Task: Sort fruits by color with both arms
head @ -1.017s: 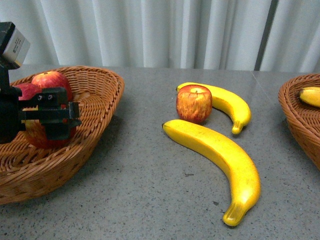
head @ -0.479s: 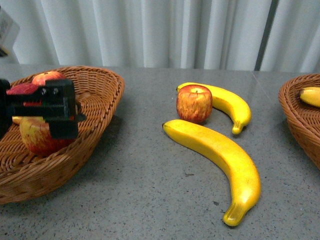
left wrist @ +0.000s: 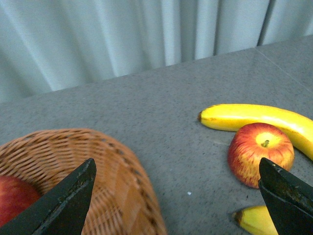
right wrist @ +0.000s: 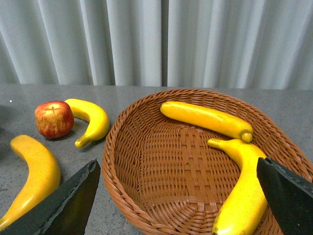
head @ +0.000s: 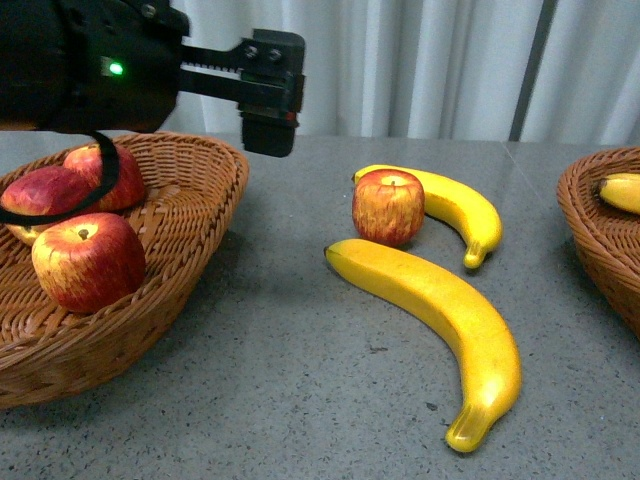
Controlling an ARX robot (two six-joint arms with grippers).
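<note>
Three red apples lie in the left wicker basket (head: pixel 200 215); the nearest apple (head: pixel 88 262) is in front. A loose red apple (head: pixel 388 207) stands mid-table, touching a small banana (head: pixel 455 208) behind it. A long banana (head: pixel 440 322) lies in front. My left gripper (head: pixel 268 95) is open and empty, raised above the left basket's right rim; its wrist view shows the loose apple (left wrist: pixel 260 153) ahead. My right gripper (right wrist: pixel 178 205) is open and empty over the right basket (right wrist: pixel 146 196), which holds two bananas (right wrist: pixel 205 119) (right wrist: pixel 242 191).
The grey table (head: pixel 300 380) runs between the two baskets. The right basket's rim (head: pixel 590 230) shows at the front view's right edge with a banana end (head: pixel 622 192) in it. A pale curtain (head: pixel 400 60) hangs behind.
My left gripper has let go of an apple in the left basket, risen out of it and moved right, above the basket's rim. The fruits on the table have not moved.
</note>
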